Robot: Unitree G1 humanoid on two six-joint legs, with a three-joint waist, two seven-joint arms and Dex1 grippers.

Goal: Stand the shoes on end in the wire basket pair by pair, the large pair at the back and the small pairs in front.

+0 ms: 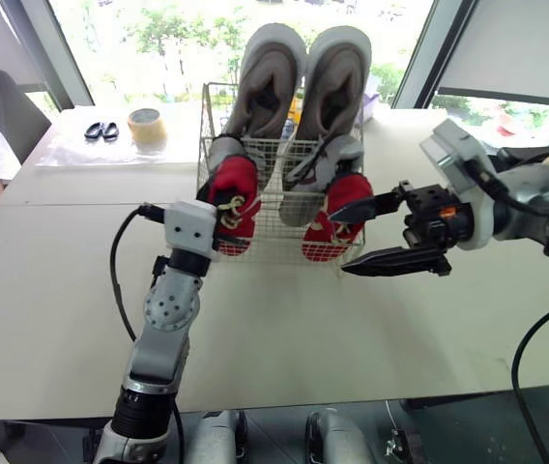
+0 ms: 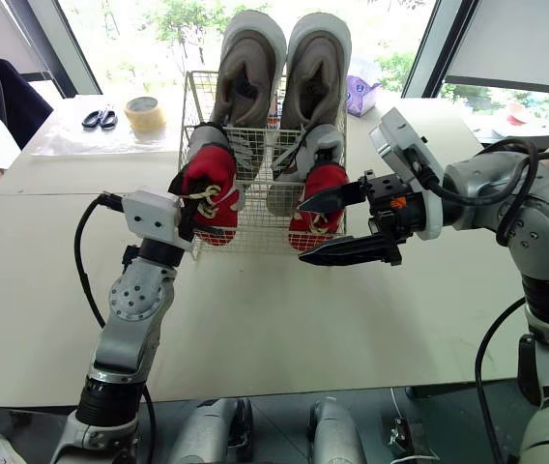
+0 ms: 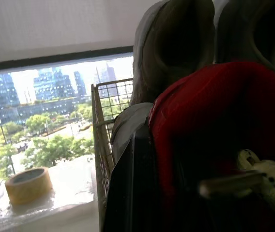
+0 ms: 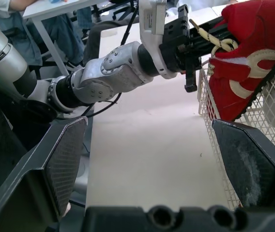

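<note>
Our left gripper [image 2: 195,215] clamps 1 red shoe [image 2: 212,169] at the front of the wire basket [image 2: 255,220], our right gripper [image 2: 303,232] gapes empty, and an early release could topple it outward.

A pale, cream-coloured desk [image 1: 284,329] stretches toward a bright window, with a seam crossing its top from the left edge to the wire basket [image 1: 279,242]. The basket stands upright on the surface near the middle, toward the far side. Well to its left, at the back corner, a clear plastic sheet [image 1: 62,150] lies flat on the desk. A tan roll of tape [image 1: 147,127] sits on it, and a pair of black-handled scissors [image 1: 101,130] lies just beside the roll. A small purple pack [image 2: 361,95] rests behind the basket's right corner. The near half of the desk is plain surface.
</note>
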